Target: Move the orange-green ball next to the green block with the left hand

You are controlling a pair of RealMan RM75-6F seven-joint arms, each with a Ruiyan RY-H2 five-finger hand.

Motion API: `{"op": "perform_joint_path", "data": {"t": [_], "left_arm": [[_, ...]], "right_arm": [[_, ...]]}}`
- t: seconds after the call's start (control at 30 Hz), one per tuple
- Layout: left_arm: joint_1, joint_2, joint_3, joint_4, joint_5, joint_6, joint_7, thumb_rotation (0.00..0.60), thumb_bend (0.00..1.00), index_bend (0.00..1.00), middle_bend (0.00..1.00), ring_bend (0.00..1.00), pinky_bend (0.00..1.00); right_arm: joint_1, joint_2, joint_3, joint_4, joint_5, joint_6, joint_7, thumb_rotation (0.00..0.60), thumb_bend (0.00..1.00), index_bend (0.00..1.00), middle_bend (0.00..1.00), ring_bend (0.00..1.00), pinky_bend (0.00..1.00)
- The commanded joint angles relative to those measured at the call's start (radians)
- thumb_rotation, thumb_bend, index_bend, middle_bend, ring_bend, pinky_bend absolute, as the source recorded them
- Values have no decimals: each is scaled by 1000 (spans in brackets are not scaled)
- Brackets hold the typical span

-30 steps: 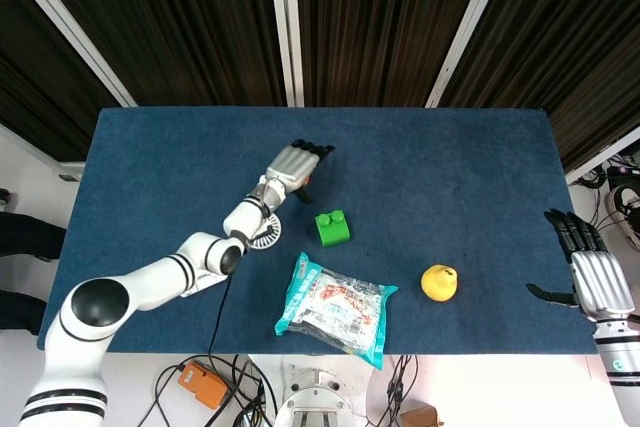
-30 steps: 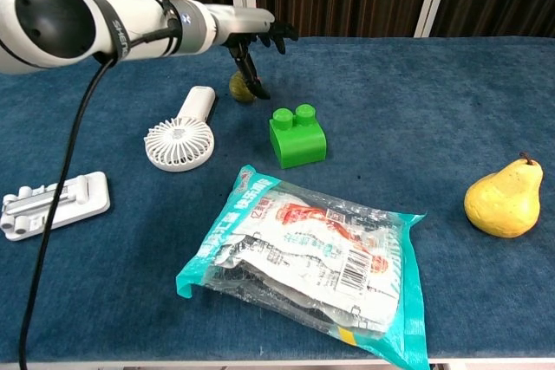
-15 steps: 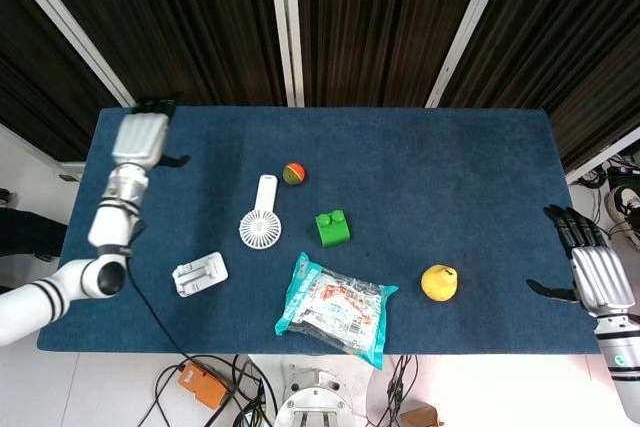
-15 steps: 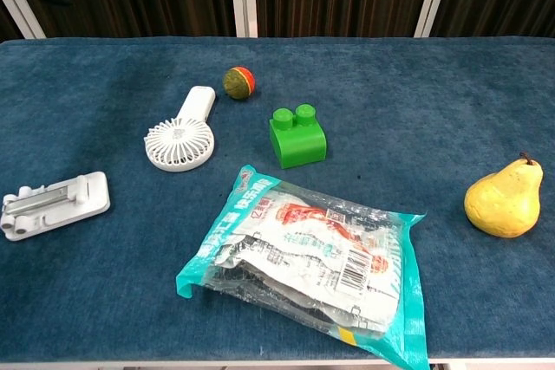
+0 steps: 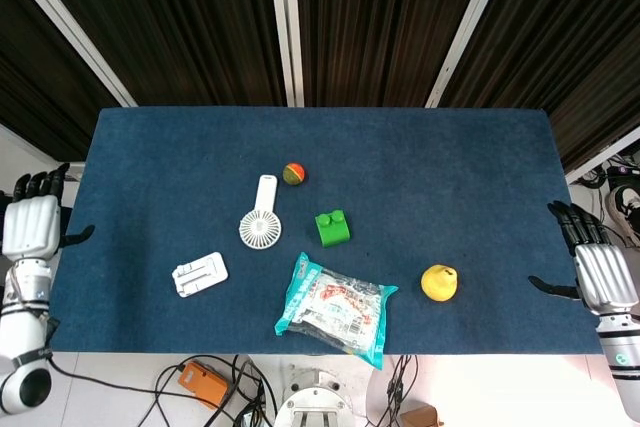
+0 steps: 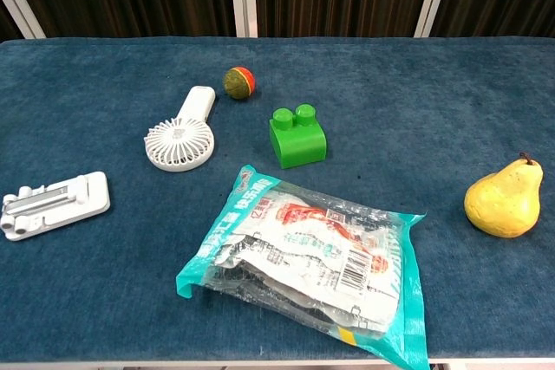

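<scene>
We see the blue table (image 5: 450,157) carrying a snack bag (image 6: 312,253) at the front, a white fan (image 6: 180,136), a white clip (image 6: 52,204), a pear (image 6: 503,199) and the green block (image 6: 297,136). Our left hand (image 5: 32,227) and right hand (image 5: 598,275) sit off the table's ends, fingers spread, holding nothing. The orange-green ball (image 6: 239,82) lies near the block, just behind it to the left, not touching.

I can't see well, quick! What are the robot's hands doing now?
Left hand: open, holding nothing.
Right hand: open, holding nothing.
</scene>
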State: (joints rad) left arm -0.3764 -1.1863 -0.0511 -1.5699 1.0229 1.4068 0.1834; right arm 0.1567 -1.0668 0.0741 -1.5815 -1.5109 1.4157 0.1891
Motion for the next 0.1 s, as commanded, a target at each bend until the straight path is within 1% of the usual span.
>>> {"op": "perform_joint_path", "data": {"t": [0.03,0.1], "left_arm": [[86,19,61,-76,118,115,-32,600,99,45,126,85,62],[113,19,73,-94,160,148,-34,600,99,45,126,85,62]], "right_arm": [[-8,1,0,-13,6,8,-19,600,131,61,130,4,133],[-12,-1,-1,-21,9,14,-29,600,130,61,130,4,133]]}}
